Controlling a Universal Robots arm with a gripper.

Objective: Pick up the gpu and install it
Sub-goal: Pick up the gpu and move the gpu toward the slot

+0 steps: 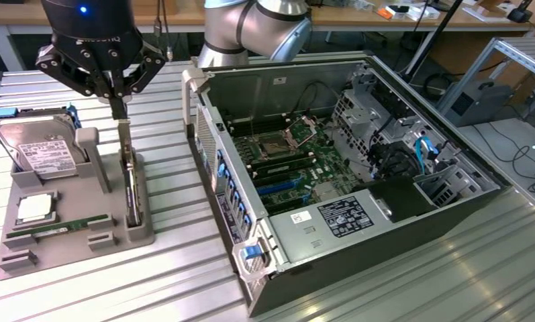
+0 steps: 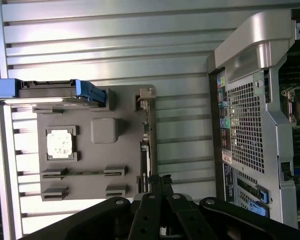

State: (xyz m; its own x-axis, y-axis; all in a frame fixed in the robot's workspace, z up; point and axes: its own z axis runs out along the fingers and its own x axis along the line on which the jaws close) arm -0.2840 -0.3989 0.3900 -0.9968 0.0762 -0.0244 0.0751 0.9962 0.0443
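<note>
Desk: silver ribbed metal slats, with bright glare along the ridges.
Far side: wooden desk with a pale top.
Exterior view's right: grey metal rack, with a grey box beneath it.
Floor: grey, with loose dark cables lying across it.

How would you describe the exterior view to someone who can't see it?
A robot arm's black gripper is shut just above the top edge of the gpu, a thin card standing on edge in a grey tray. A hard drive sits in the same tray; an open computer case lies to the exterior view's right.
</note>
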